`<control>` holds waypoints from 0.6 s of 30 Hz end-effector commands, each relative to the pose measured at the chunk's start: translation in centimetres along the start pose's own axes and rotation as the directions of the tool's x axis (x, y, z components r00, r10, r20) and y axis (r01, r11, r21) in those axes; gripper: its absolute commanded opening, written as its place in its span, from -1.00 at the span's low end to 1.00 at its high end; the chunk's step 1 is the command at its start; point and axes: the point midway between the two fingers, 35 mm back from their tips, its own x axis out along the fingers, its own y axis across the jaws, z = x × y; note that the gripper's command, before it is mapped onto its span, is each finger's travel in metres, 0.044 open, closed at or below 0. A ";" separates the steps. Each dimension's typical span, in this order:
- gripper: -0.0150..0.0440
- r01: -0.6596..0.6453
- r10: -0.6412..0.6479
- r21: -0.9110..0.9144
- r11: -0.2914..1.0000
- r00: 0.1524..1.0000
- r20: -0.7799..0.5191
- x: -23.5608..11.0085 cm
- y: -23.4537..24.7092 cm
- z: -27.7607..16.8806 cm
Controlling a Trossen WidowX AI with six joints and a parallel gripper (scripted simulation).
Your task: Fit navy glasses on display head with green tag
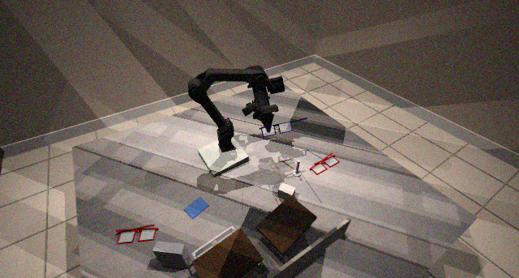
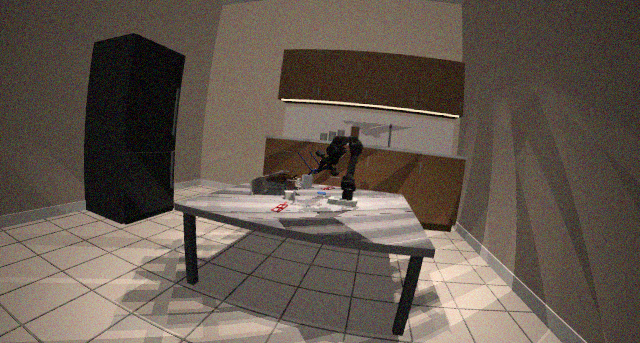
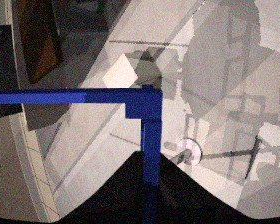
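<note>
The navy glasses [image 1: 299,120] [image 3: 116,95] are held in the air, clear of the table. My gripper [image 1: 268,130] [image 3: 146,160] is shut on them; in the wrist view one bar runs down between the fingertips and a long bar reaches left. In the exterior view their thin blue temples stick up beside the gripper. A small post on a round white base [image 1: 297,173] [image 3: 194,148] stands below, to the right in the wrist view. I cannot make out a display head's nose or ears, or a green tag.
Red glasses [image 1: 323,161] lie beyond the post; another red pair [image 1: 136,229] lies at the near left. A white block [image 1: 286,190] [image 3: 122,72], a blue pad [image 1: 196,207], a grey box [image 1: 169,251], brown slabs [image 1: 286,223] [image 1: 229,255] and a long upright board [image 1: 316,247] are also on the table.
</note>
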 end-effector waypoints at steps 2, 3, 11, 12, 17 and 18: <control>-0.49 0.004 -0.004 -0.004 1.000 1.000 -0.002 0.0 0.0 0.0; -0.49 0.004 -0.004 -0.004 1.000 1.000 -0.002 0.0 0.0 0.0; -0.49 0.004 -0.004 -0.004 1.000 1.000 -0.002 0.0 0.0 0.0; -0.49 0.005 -0.005 -0.006 1.000 1.000 0.000 0.0 0.0 0.0; -0.49 0.037 -0.036 -0.035 0.999 0.999 0.034 0.8 0.3 0.3; -0.49 0.048 -0.046 -0.043 0.998 0.998 0.044 1.0 0.4 0.4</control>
